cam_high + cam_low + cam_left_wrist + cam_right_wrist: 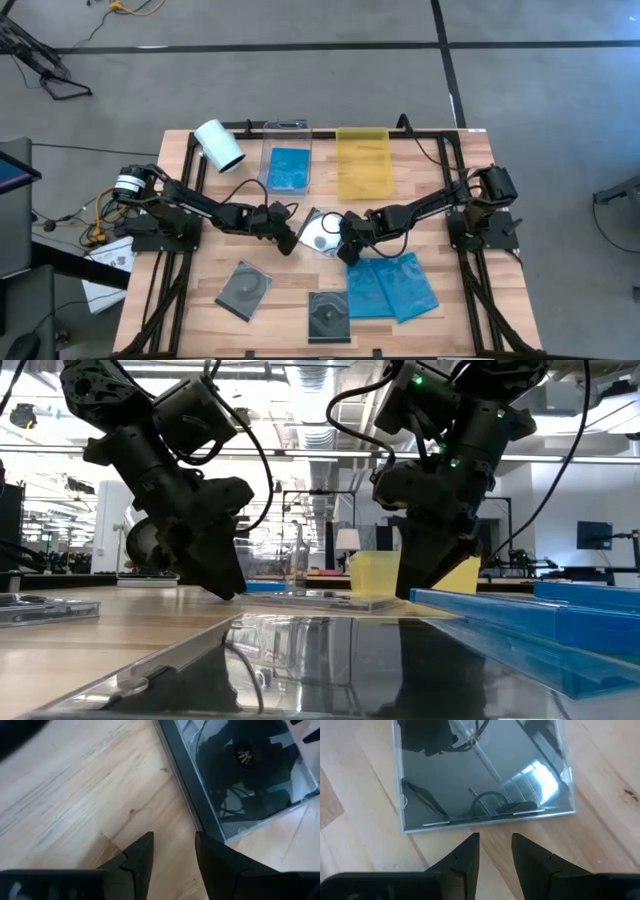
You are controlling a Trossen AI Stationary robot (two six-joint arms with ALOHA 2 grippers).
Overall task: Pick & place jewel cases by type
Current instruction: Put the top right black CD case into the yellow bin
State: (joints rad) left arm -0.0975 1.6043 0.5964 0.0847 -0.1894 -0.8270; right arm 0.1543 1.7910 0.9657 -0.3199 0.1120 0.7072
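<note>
A clear jewel case with a silver disc (320, 233) lies flat on the table's middle, between both grippers; it also shows in the low view (320, 599). My left gripper (288, 240) (232, 592) points down just left of the case, fingers a little open, with the case's dark edge (192, 800) beside one finger. My right gripper (347, 245) (415, 592) points down at the case's right side, fingers a little open, just short of the case's near edge (485, 822). Two blue cases (392, 287) and two grey cases (245, 290) (328, 315) lie flat nearer the front. My left gripper (173, 842) stands with one finger (207, 850) close against the clear case's edge near a corner; I cannot tell whether it touches. My right gripper (495, 842) has both fingertips just off the case's edge, and I cannot tell whether they touch it.
At the far side stand a clear tray holding a blue case (289, 170) and a yellow tray (364, 162). A white roll (219, 145) lies at the far left corner. Bare wood shows left of the grey cases and on the table's right side.
</note>
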